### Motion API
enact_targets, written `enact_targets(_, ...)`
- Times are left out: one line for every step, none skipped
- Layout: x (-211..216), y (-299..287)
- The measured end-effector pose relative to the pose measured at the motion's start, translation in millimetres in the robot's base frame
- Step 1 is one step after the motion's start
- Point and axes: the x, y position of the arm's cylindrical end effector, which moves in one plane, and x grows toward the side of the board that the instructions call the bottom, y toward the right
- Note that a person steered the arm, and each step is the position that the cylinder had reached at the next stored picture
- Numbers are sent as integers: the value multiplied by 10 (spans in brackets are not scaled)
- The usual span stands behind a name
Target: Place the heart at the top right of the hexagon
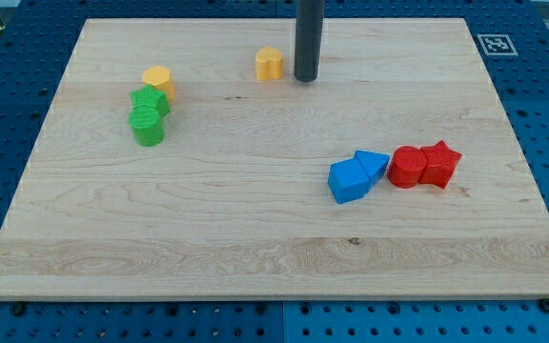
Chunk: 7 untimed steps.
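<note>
The yellow heart [270, 63] lies near the view's top, a little left of centre. My tip [305, 79] stands just to its right, close beside it with a small gap. The yellow hexagon [158, 81] lies further to the view's left, touching a green block below it. The heart is well to the right of the hexagon and slightly higher in the view.
A green star-like block [150, 101] and a green cylinder [147, 126] stack downward from the hexagon. At the view's right are a blue cube [349, 181], a blue triangle [373, 166], a red cylinder [408, 167] and a red star [440, 163]. The wooden board [255, 238] rests on a blue pegboard.
</note>
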Motion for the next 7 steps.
enact_targets(-120, -443)
enact_targets(-99, -734)
enact_targets(-64, -744)
enact_targets(41, -750)
enact_targets(41, -746)
enact_targets(30, -739)
enact_targets(20, -1107)
